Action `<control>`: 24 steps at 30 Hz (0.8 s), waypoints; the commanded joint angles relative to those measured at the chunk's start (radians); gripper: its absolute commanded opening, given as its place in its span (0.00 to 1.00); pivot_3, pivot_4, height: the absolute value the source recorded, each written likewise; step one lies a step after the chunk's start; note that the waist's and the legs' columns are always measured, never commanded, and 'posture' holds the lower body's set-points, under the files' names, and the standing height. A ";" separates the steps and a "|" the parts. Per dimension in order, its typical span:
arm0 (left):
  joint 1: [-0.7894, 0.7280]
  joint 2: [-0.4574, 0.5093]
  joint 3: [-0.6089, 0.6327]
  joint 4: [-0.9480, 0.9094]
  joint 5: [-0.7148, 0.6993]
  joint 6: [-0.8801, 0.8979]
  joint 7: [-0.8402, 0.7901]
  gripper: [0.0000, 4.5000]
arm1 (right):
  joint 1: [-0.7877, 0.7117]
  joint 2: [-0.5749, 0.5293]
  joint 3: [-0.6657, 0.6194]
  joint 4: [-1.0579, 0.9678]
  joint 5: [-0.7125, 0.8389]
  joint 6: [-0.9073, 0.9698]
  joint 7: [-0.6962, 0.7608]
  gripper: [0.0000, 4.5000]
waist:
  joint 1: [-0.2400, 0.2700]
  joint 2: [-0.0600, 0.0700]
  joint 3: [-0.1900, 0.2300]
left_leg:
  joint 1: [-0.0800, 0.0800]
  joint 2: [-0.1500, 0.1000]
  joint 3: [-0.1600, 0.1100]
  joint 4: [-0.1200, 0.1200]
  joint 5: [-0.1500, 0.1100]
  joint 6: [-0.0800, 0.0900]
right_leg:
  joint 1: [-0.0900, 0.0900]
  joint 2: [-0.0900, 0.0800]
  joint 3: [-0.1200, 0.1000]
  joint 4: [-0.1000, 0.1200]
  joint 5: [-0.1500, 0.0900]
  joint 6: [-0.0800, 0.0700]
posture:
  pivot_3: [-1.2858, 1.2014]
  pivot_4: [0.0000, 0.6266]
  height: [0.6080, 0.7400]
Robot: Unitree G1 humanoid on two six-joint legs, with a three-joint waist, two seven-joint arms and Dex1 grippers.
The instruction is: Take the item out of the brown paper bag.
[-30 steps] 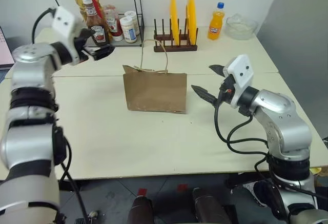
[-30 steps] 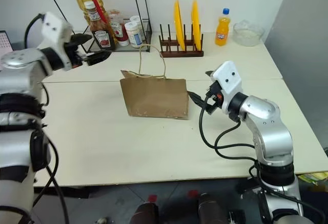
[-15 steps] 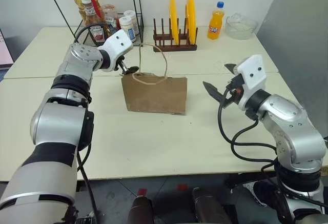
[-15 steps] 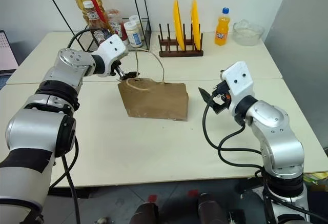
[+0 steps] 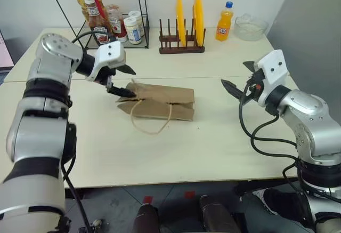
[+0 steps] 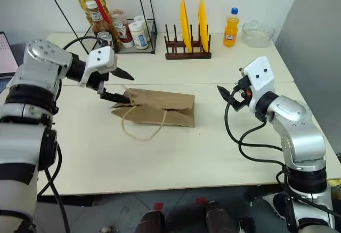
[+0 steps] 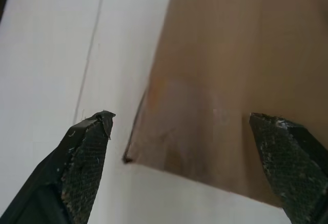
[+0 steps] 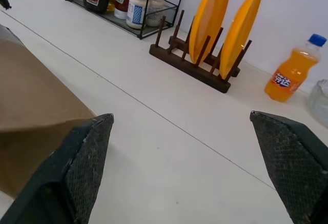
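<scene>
Bag: brown paper bag (image 5: 160, 102) is tipping over mid-table, one cord handle (image 5: 152, 121) looped toward the near edge.
Item: hidden from sight; cannot tell where it sits.
Left gripper (image 5: 126, 80): fingers spread wide, at the bag's left end, one fingertip on the paper.
Right gripper (image 5: 241, 78): fingers spread, empty, well right of the bag.
Table (image 5: 160, 153): plate rack (image 5: 183, 45), orange soda bottle (image 5: 225, 23) at the far side.
</scene>
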 commanded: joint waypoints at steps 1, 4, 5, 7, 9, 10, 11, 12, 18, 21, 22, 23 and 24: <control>0.105 0.082 -0.039 -0.264 -0.123 0.108 -0.013 1.00 | -0.034 -0.005 0.008 0.017 0.011 -0.059 0.017 1.00 | -0.001 0.000 0.000 | 0.000 0.000 0.000 0.000 0.000 0.000 | 0.000 0.000 0.000 0.000 0.000 0.000 | 0.52 0.24 1.00; 0.235 0.155 -0.056 -0.460 -0.172 0.143 -0.013 1.00 | -0.045 -0.004 0.027 0.053 0.014 -0.087 0.031 1.00 | -0.001 0.000 0.000 | 0.000 0.000 0.000 0.001 0.000 0.000 | 0.000 0.000 0.000 0.000 0.000 0.000 | 0.52 0.24 1.00; 0.269 0.174 -0.060 -0.512 -0.175 0.151 -0.013 1.00 | -0.048 -0.004 0.032 0.062 0.015 -0.095 0.035 1.00 | 0.001 0.000 0.000 | 0.000 0.000 0.000 0.001 0.000 0.000 | 0.000 0.000 0.000 0.000 0.000 0.000 | 0.52 0.24 1.00; 0.314 0.200 -0.064 -0.581 -0.156 0.104 -0.013 1.00 | -0.052 -0.005 0.040 0.076 0.016 -0.107 0.040 1.00 | 0.003 0.000 0.000 | 0.001 0.001 0.000 0.001 0.000 0.000 | 0.000 0.000 0.000 0.001 0.000 0.000 | 0.52 0.24 1.00; 0.318 0.189 -0.049 -0.612 -0.143 0.095 -0.002 1.00 | -0.055 -0.005 0.044 0.086 0.017 -0.114 0.044 1.00 | 0.010 0.000 0.000 | 0.000 0.000 0.000 0.002 0.000 0.000 | 0.000 0.000 0.000 0.001 0.000 0.000 | 0.52 0.24 1.00; 0.316 0.176 -0.038 -0.625 -0.155 0.082 -0.001 1.00 | -0.054 -0.005 0.048 0.088 0.018 -0.117 0.047 1.00 | 0.012 0.000 0.000 | 0.000 0.000 0.000 0.003 0.000 0.000 | 0.001 0.000 -0.001 0.001 0.000 0.000 | 0.52 0.24 1.00; 0.317 0.166 -0.029 -0.640 -0.172 0.072 -0.005 1.00 | -0.052 -0.006 0.051 0.087 0.019 -0.119 0.050 1.00 | 0.013 0.000 0.000 | 0.000 0.000 0.000 0.003 0.000 0.000 | 0.001 0.000 -0.001 0.001 0.000 0.000 | 0.52 0.24 1.00; 0.321 0.162 -0.029 -0.662 -0.190 0.071 -0.009 1.00 | -0.048 -0.007 0.055 0.085 0.021 -0.120 0.054 1.00 | 0.013 0.000 0.000 | 0.000 0.000 0.000 0.003 0.000 0.000 | 0.001 0.000 -0.001 0.001 0.000 0.000 | 0.52 0.24 1.00; 0.376 0.296 -0.198 -0.847 -0.329 -0.103 -0.013 1.00 | -0.002 -0.026 0.081 0.053 0.039 -0.131 0.112 1.00 | 0.005 0.000 0.000 | 0.000 0.001 0.000 0.002 0.000 0.000 | 0.001 0.000 -0.001 0.000 -0.001 -0.002 | 0.52 0.24 1.00; 0.389 0.356 -0.303 -0.823 -0.288 -0.266 -0.013 1.00 | 0.026 -0.053 0.103 0.038 0.039 -0.148 0.151 1.00 | 0.003 0.000 0.000 | 0.001 0.001 0.000 0.001 0.000 0.001 | 0.001 0.000 -0.001 0.000 -0.002 -0.002 | 0.52 0.24 1.00; 0.391 0.342 -0.316 -0.789 -0.269 -0.316 -0.013 1.00 | 0.033 -0.062 0.110 0.036 0.035 -0.155 0.160 1.00 | 0.005 0.000 0.000 | 0.002 0.001 0.000 0.001 0.000 0.001 | 0.001 0.000 -0.001 0.001 -0.002 -0.002 | 0.52 0.24 1.00; 0.401 0.313 -0.321 -0.746 -0.241 -0.373 -0.013 1.00 | 0.043 -0.071 0.114 0.031 0.036 -0.160 0.169 1.00 | 0.006 0.000 0.000 | 0.002 0.000 0.000 0.001 0.000 0.001 | 0.001 0.000 -0.001 0.001 -0.002 -0.002 | 0.52 0.24 1.00; 0.416 0.284 -0.320 -0.705 -0.215 -0.443 -0.013 1.00 | 0.056 -0.079 0.117 0.022 0.037 -0.163 0.175 1.00 | 0.007 0.000 0.000 | 0.002 0.000 0.000 0.002 0.000 0.001 | 0.001 0.000 -0.001 0.001 -0.002 -0.002 | 0.52 0.24 1.00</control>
